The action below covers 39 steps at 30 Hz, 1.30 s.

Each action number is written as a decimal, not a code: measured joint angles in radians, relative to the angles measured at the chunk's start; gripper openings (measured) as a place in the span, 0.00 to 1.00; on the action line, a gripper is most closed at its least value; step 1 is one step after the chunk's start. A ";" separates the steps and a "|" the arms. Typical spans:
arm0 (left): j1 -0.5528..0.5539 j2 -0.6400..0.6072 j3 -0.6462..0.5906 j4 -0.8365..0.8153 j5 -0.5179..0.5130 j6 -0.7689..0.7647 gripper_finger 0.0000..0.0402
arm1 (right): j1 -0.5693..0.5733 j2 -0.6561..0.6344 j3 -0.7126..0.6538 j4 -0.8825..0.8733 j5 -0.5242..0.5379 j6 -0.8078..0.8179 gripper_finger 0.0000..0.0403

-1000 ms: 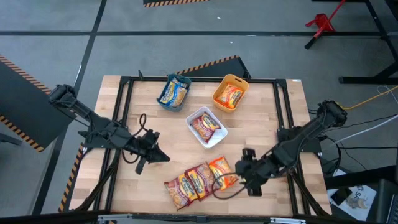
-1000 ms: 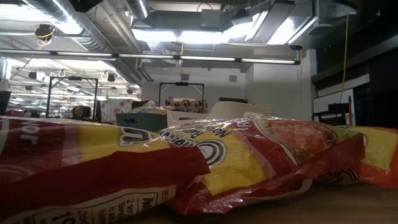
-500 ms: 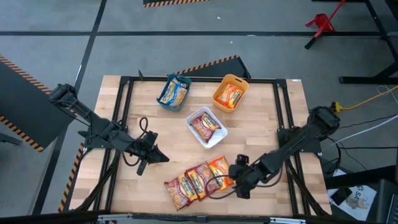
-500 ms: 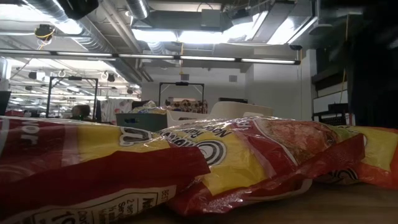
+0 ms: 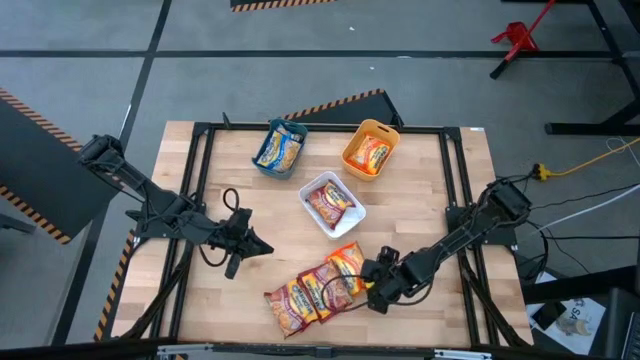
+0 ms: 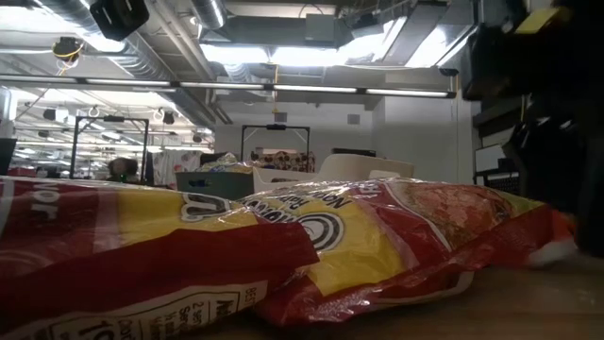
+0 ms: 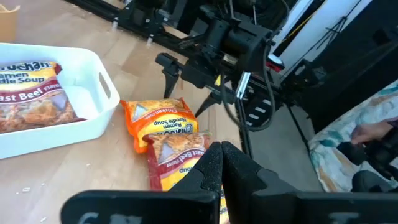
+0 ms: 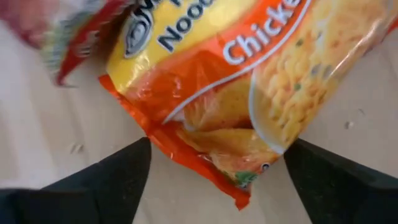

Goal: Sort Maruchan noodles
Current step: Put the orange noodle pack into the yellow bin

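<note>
Looking straight down from the high view, the right gripper has advanced from the table's right side toward the pile of loose packets at six o'clock on the table, and the orange packet now sits nudged up and tilted against its dark red neighbours. That suggests a pick-up is about to begin. At twelve o'clock stand the teal bin and orange bin, with the white bin just below them, each already holding a packet. The left gripper waits at nine o'clock, pressed together.

From the low view, dark red packets fill the foreground, and the right arm's dark bulk has come into the three o'clock edge, covering the orange packet's end.

In the left wrist view, its own fingers are pinched shut; beyond them the right gripper's spread fingers reach down beside the orange packet, close to the white bin.

In the right wrist view, the orange chicken packet lies between wide-spread fingers, not yet gripped. The overlapping red packet could drag along.
</note>
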 joint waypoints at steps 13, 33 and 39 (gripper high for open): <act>0.000 0.000 0.000 -0.038 -0.047 0.001 0.00 | -0.010 0.029 0.000 0.019 -0.022 0.004 0.18; 0.000 0.000 0.000 -0.044 -0.068 0.001 0.00 | 0.031 -0.190 0.099 -0.231 0.009 0.341 0.00; 0.000 0.000 0.000 -0.044 -0.061 0.001 0.00 | 0.024 -0.356 0.099 -0.338 0.123 0.396 0.00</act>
